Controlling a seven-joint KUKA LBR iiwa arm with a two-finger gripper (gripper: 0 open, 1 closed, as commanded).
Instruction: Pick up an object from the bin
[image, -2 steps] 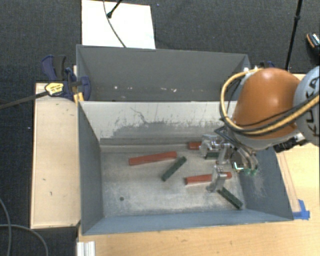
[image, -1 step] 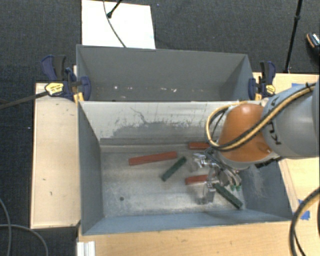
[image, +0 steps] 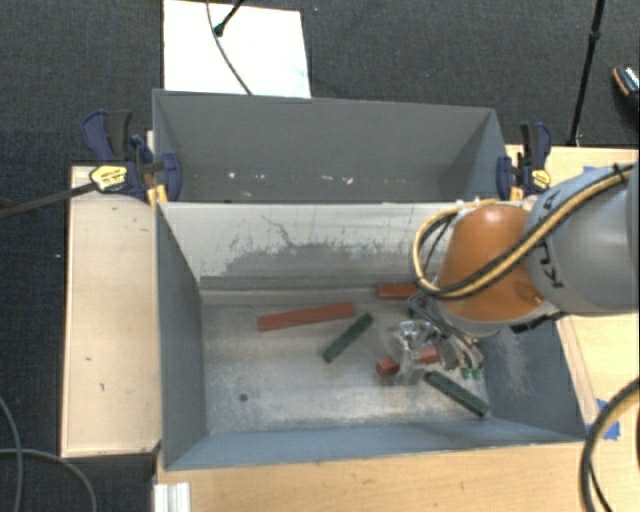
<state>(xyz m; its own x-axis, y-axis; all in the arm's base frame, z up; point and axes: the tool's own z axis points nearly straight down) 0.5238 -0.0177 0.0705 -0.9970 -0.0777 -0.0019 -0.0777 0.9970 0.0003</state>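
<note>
Where your claw (image: 416, 346) hangs low over the right half of the bin (image: 180, 340) floor, you cannot tell how wide it stands or whether it has hold of anything. Just beside it, on the near-left, lies 1 short red block (image: 388, 368), too stubby to read an axis. On the claw's right, 1 dark green stick (image: 456, 393) slants toward the near-right corner. Further left lie a second green stick (image: 347, 337) and a long red bar (image: 305, 318), with bare floor beyond.

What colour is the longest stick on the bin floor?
Reddish brown; the long stick shows clearly in the camera view.
</note>
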